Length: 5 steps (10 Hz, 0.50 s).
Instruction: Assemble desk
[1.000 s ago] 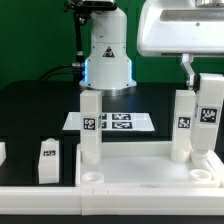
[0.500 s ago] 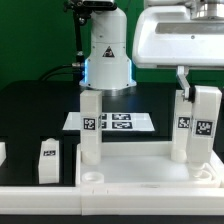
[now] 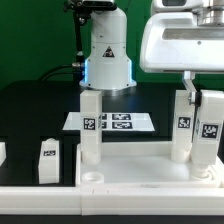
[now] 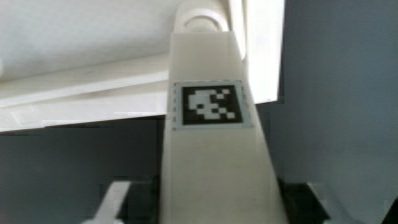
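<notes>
Exterior view first. High at the exterior view's right, the gripper (image 3: 200, 84), clenched on the top of one desk leg. Below the jaws, the held leg (image 3: 208, 135), hanging upright, long axis vertical, tag toward the camera. Straight under its foot, or very nearly so, the front socket (image 3: 204, 173) at the slab's near corner on the exterior view's right. Cannot tell whether the foot is just above the socket mouth or touching it. The slab (image 3: 140, 160) flat on the dark table (image 3: 30, 115). Standing in its two far corners, the left rear leg (image 3: 91, 125) and the right rear leg (image 3: 184, 125), the latter just beside the held leg and behind it. Well apart, toward the exterior view's left, a loose leg (image 3: 48, 160) lying on the table. Near it, the other front socket (image 3: 90, 175), unfilled. Beyond the slab, the marker board (image 3: 118, 122), and farther back the robot base (image 3: 107, 55). Wrist view next. Filling the middle, the same held leg, running straight away from the camera, its tag (image 4: 214, 103) square-on. At the near end, the fingers (image 4: 118, 200) on either flank, no gap to be seen between pads and plastic, hence judged to be grasping it firmly. Past the far end, white slab surface; the socket's rounded rim showing right at the foot. Judged next: a straight descent along the leg's own axis, resting wholly on foot staying centred over socket. Any lean likely to catch the rim.
</notes>
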{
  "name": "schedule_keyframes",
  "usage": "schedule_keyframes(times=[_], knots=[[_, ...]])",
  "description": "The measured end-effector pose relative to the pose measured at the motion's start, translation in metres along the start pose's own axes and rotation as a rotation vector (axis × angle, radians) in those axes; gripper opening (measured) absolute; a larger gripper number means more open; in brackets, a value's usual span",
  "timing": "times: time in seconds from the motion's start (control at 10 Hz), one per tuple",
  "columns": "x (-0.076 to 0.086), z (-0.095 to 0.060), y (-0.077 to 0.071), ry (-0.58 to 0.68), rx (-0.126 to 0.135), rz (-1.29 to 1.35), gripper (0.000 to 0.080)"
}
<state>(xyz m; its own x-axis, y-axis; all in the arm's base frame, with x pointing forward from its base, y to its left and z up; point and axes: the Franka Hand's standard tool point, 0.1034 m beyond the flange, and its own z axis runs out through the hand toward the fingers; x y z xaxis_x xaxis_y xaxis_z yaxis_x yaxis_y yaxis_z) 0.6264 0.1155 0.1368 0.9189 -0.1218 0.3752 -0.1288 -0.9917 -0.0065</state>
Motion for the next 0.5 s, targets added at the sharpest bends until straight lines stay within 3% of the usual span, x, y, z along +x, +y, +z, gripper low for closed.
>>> schedule_keyframes(times=[0.5], knots=[[-0.005,0.013,-0.002,-0.001,-0.008,-0.012,0.0287]])
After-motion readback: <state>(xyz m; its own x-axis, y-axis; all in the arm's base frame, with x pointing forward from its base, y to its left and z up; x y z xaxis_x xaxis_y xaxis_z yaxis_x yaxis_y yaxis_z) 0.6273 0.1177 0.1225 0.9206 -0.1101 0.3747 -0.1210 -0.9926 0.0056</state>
